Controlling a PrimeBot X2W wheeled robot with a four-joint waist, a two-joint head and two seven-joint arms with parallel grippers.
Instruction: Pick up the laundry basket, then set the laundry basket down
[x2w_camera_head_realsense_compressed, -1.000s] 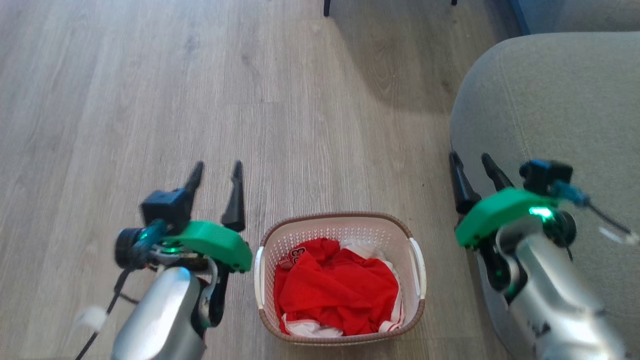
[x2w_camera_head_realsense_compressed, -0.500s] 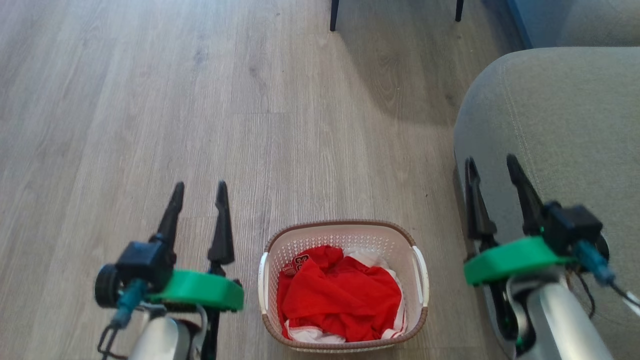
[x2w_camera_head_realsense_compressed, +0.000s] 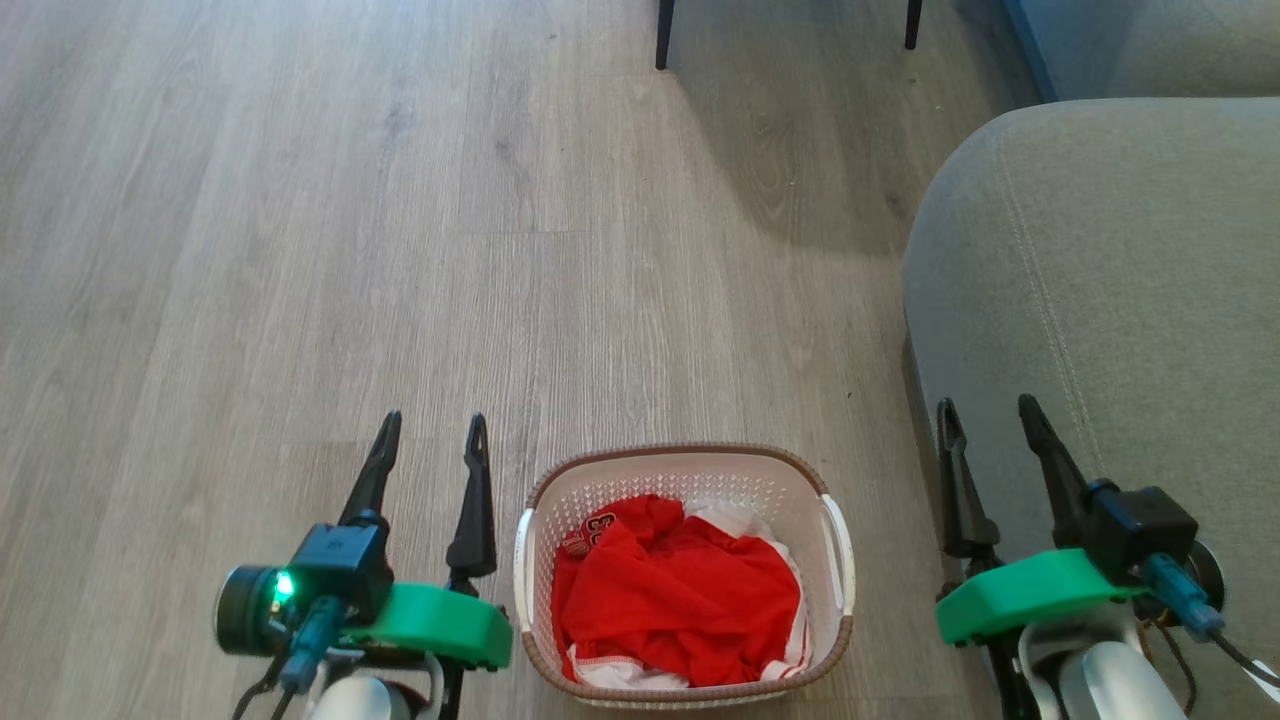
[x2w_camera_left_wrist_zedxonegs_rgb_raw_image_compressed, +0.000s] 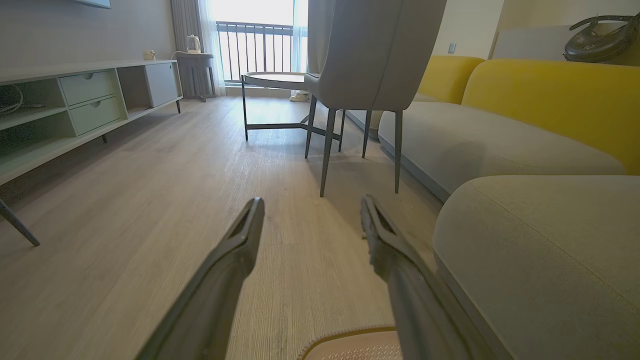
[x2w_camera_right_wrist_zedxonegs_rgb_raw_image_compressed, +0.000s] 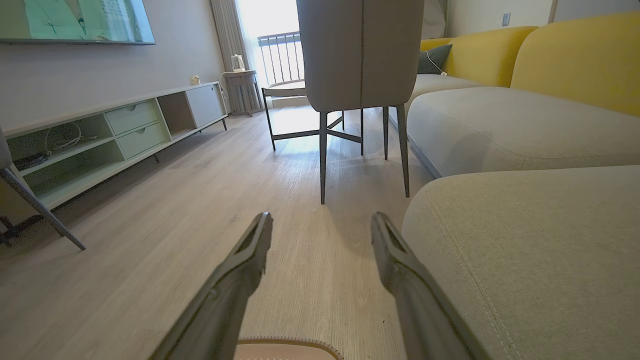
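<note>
The laundry basket (x2w_camera_head_realsense_compressed: 684, 453) stands on the wood floor (x2w_camera_head_realsense_compressed: 300, 250) at the bottom middle of the head view, between the 2 grippers. Red and white clothes (x2w_camera_head_realsense_compressed: 680, 600) lie crumpled inside it, below the brown rim. Its 2 white side handles face the grippers, 1 on each side.

The left gripper (x2w_camera_head_realsense_compressed: 435, 418) hangs just beside the basket's left side, apart from it, with its 2 dark fingers spread wide and pointing forward over the floor. Nothing is between them. In the left wrist view the same gripper (x2w_camera_left_wrist_zedxonegs_rgb_raw_image_compressed: 312, 200) shows bare floor in the gap, and a curve of the basket's rim (x2w_camera_left_wrist_zedxonegs_rgb_raw_image_compressed: 350, 334) sits at the bottom edge under the right-hand finger.

The right gripper (x2w_camera_head_realsense_compressed: 985, 403) hangs near the basket's right side, also apart from it, close against the edge of the grey sofa (x2w_camera_head_realsense_compressed: 1100, 280). Its fingers stand wide and hold nothing. The right wrist view shows this gripper (x2w_camera_right_wrist_zedxonegs_rgb_raw_image_compressed: 321, 216) over the floor, with the rim (x2w_camera_right_wrist_zedxonegs_rgb_raw_image_compressed: 285, 342) just at the bottom edge between the fingers.

Farther ahead stands a grey chair (x2w_camera_left_wrist_zedxonegs_rgb_raw_image_compressed: 370, 50) on thin dark legs.
</note>
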